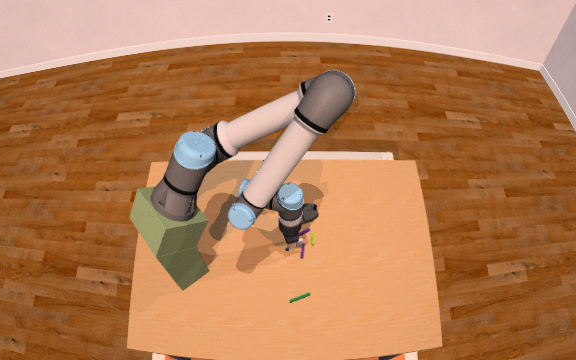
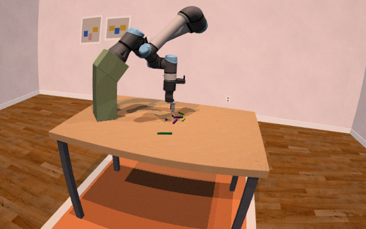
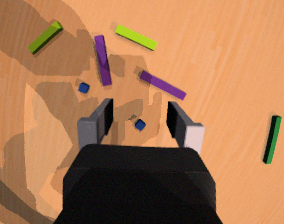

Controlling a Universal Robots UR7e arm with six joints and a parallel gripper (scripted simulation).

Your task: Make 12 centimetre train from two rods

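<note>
My gripper [image 1: 298, 244] [image 2: 172, 112] [image 3: 140, 111] is open and empty, above the table. In the wrist view one blue rod [image 1: 287, 249] [image 2: 166, 119] [image 3: 140, 125] shows between the fingers, on the table below. Another blue rod [image 2: 172, 116] [image 3: 83, 88] lies left of them. One purple rod [image 1: 304, 232] [image 2: 178, 117] [image 3: 103, 60] and a second purple rod [image 1: 302, 251] [image 2: 175, 121] [image 3: 163, 85] lie apart at different angles. A lime rod [image 1: 313, 239] [image 2: 183, 119] [image 3: 136, 37] lies beyond them. No rods lie end to end in line.
A shaded lime rod [image 2: 181, 113] [image 3: 45, 37] lies at the wrist view's upper left; the arm hides it in the top view. A green rod [image 1: 300, 298] [image 2: 164, 133] [image 3: 272, 140] lies well apart, toward the table's front. The arm's green pedestal [image 1: 183, 250] [image 2: 105, 92] stands at the left.
</note>
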